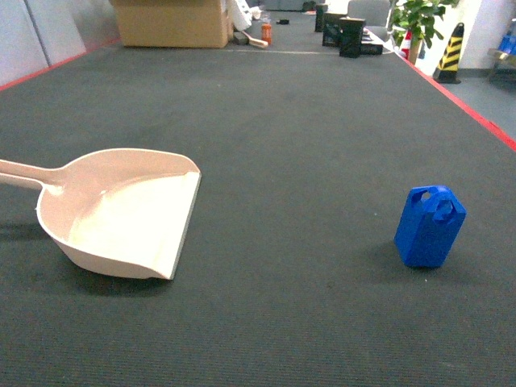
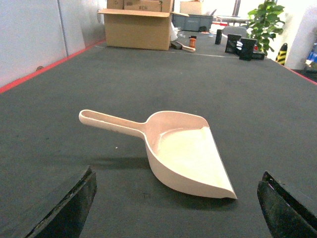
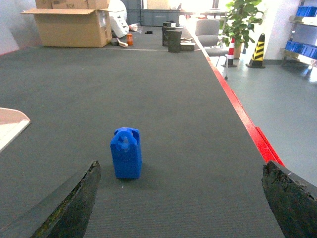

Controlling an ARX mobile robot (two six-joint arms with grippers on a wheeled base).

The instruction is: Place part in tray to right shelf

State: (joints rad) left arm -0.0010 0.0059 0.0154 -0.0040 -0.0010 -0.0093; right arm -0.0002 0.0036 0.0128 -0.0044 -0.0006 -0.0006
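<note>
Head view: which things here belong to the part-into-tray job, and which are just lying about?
Job:
- part, upright on the mat, right side
- tray, empty, left side
- left gripper, open, facing the tray
- right gripper, open, facing the part

Lying about:
- cardboard box
- potted plant
- striped cone
- black boxes

Dark grey mat (image 1: 290, 121) carries 2 things well apart — tray (image 1: 121, 214), upright part (image 1: 430, 226).
</note>
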